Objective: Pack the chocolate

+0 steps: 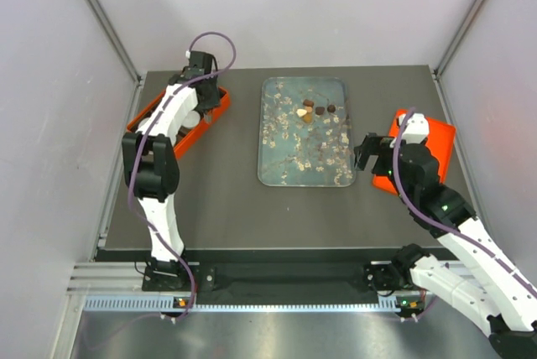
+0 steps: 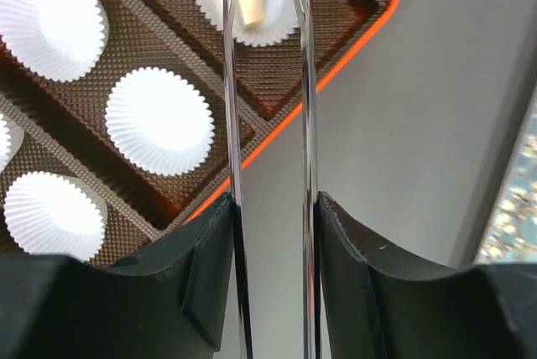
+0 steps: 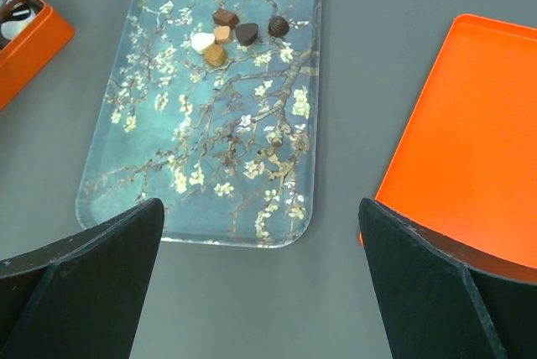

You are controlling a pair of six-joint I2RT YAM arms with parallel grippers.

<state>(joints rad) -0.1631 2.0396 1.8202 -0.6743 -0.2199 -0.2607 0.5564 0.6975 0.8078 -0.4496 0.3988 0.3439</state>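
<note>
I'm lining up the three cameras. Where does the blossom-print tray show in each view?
Top external: the tray lies in the middle of the table.
Right wrist: upper left to centre, with the chocolates at its far end.
Left wrist: only a sliver at the right edge.
Shared landmark: the orange box.

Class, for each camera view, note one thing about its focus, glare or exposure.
Top external: even, soft light, faint shadows. Left wrist: white paper cups nearly washed out, bright streaks along the clear fingers. Right wrist: tray sharp, the dark fingers show little detail.
</note>
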